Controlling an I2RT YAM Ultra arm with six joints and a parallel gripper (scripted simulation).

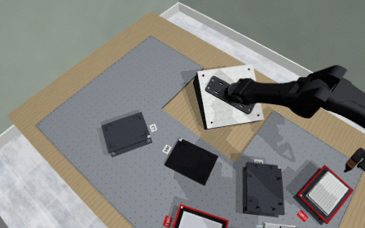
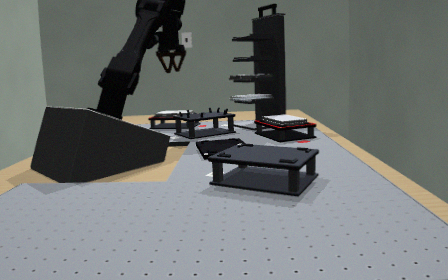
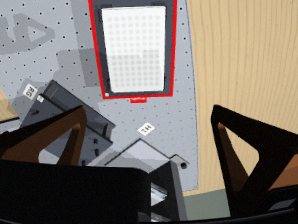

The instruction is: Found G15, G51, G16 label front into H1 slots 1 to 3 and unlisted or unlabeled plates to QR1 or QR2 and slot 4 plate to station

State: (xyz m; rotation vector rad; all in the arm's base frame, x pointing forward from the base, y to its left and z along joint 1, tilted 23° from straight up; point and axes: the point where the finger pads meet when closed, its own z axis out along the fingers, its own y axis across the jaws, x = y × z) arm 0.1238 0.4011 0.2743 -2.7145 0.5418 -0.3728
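Operator: Plate hotel H1 (image 2: 270,60); state its position.

Technician: H1 is a tall black tower with a handle on top, standing at the far end of the grey perforated surface (image 2: 250,235) in the exterior view; four shelves project from its left side; the two lower shelves carry pale plates, the lower one (image 2: 251,97) and the one above it (image 2: 250,77); the contents of the two upper shelves cannot be determined from this angle; no label can be read.

Operator: Gripper status?

Technician: The gripper (image 2: 170,62) is fully open and holds nothing; it hangs high above the surface, left of H1 and well apart from it; the fingers point downward in the exterior view.

Operator: What lies under the gripper?

Technician: A red-bordered quarantine nest (image 3: 96,50) with a white plate (image 3: 133,46) seated inside its frame; the same nest (image 1: 303,197) appears at the right of the top view; a second red-bordered nest (image 1: 181,216) shows at the bottom edge of the top view, also with a pale plate in it.

Operator: Other stations?

Technician: A black raised nest (image 2: 265,157) stands nearest in the exterior view; a flat black plate (image 1: 191,160) lies near the centre of the top view; the arm's white base plate (image 1: 216,116) sits beyond it.
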